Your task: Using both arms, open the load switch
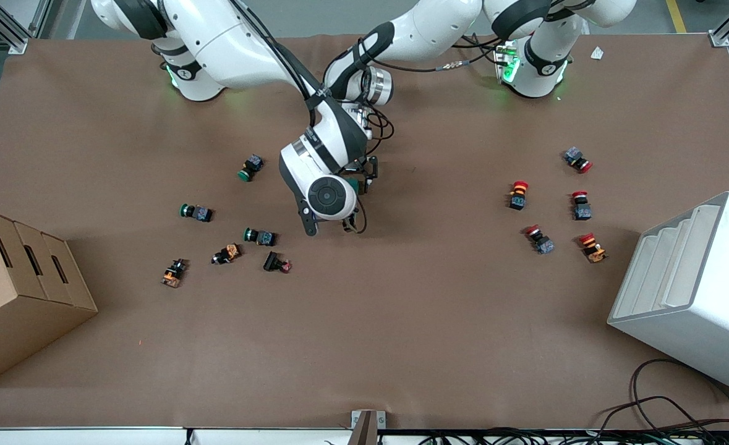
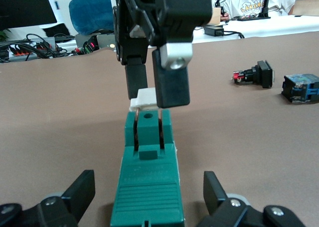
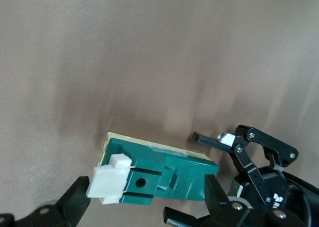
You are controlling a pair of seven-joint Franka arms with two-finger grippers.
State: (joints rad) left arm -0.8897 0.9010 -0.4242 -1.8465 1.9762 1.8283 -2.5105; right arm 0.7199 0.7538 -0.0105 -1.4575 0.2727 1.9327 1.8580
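The brown table [image 1: 401, 321] carries everything, and the load switch [image 2: 148, 197] lies on it near the middle, under the two wrists. Both arms reach to it: the right arm [image 1: 240, 55] and the left arm [image 1: 438, 31] both bend down over the switch.

A white stepped bin [image 1: 692, 278] stands toward the left arm's end of the table from the switch and nearer to the front camera. A cardboard box [image 1: 18, 278] stands toward the right arm's end, also nearer to that camera.

The left claw [image 2: 148, 177] sits low at the switch, spread, with one finger on each long side of the dark green body and a gap showing on both sides. The right claw [image 3: 147, 182] is spread too, and the switch's white lever [image 3: 107, 183] stands up between its fingers, close to one of them. Whether a finger touches the lever cannot be told.

A green-capped push button [image 1: 251, 167] lies among others toward the right arm's end from the switch. A red-capped push button [image 1: 518, 194] lies among others toward the left arm's end.
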